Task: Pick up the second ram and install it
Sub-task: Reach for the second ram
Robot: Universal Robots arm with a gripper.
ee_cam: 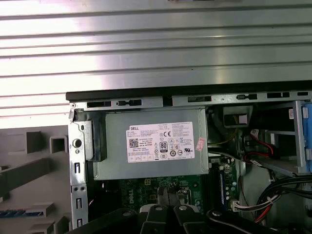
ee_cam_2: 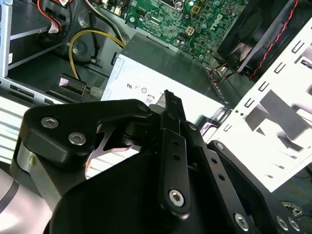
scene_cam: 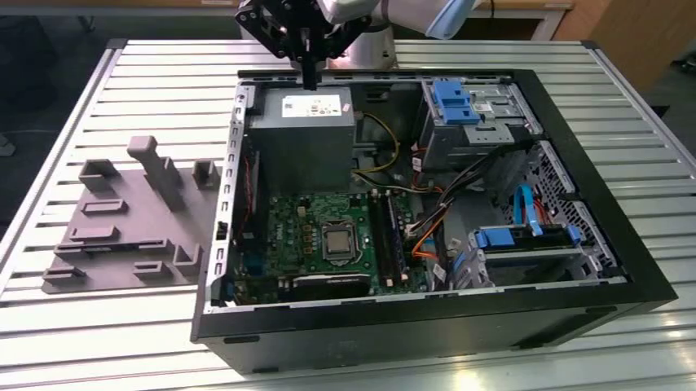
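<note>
Black gripper links are filling the foreground in the second wrist view, and the gripper (ee_cam_2: pixel 168 100) is hanging with its fingers drawn together and nothing showing between them. In the exterior view the gripper (scene_cam: pixel 310 77) is hovering over the far edge of the case, just above the power supply.

Beneath everything, a slatted metal table (scene_cam: pixel 87 326) is carrying the open computer case (scene_cam: pixel 413 326), which is lying on its side with its inside facing up. Toward the exterior view's left, beside the case, a grey fixture plate (scene_cam: pixel 120 244) with upright posts is sitting on the slats.

Inside the case, the grey power supply (scene_cam: pixel 299 138) is lying at the far end, and the green motherboard (scene_cam: pixel 310 228) is lying nearer, with long black slots (scene_cam: pixel 389 240) running along its side toward the exterior view's right.

In the first wrist view, a thin blue-green strip that appears to be the second ram (ee_cam: pixel 19 213) is lying in the fixture plate (ee_cam: pixel 34 170), outside the case and well apart from the gripper (ee_cam: pixel 168 195).
</note>
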